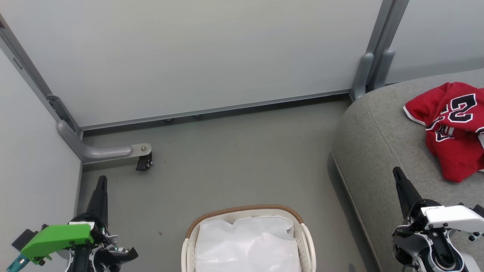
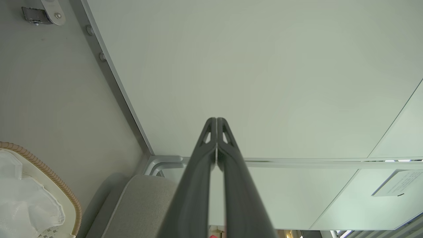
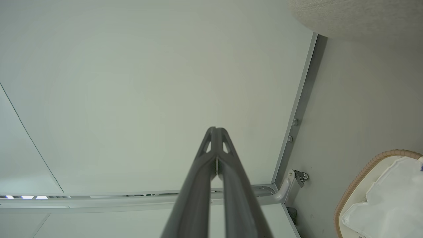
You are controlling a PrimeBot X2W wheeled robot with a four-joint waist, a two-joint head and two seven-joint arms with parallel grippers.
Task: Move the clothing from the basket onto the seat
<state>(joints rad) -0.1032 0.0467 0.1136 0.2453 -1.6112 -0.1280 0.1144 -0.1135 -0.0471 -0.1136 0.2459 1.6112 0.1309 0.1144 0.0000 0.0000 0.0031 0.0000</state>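
Showing the red clothing (image 1: 452, 128) crumpled on the grey seat (image 1: 378, 151) at the right of the head view, with its black-and-white number 23 and white trim facing up. Part of the heap runs off the right edge of that view.

Right gripper (image 1: 397, 173): its 2 dark fingers are pressed together with nothing between them, as the right wrist view confirms. In the head view its tip stands in front of the seat's fabric, nearer the camera than the clothing and to its left. The tip is apart from the red cloth, with bare upholstery between them.

Left gripper (image 1: 101, 181): its fingers are likewise pressed together and hold nothing. It stands over the floor (image 1: 234, 170) at the lower left, close to the side panel and well apart from the clothing and the seat.

Basket (image 1: 242, 209): it sits on the floor at the bottom centre, between the 2 grippers and just left of the seat's rounded edge. A white liner (image 1: 245, 241) lies inside it, and no red cloth shows on the visible part of the liner.

Behind the basket rises a pale wall panel (image 1: 189, 56), with a castor (image 1: 143, 162) on the floor at its left corner.
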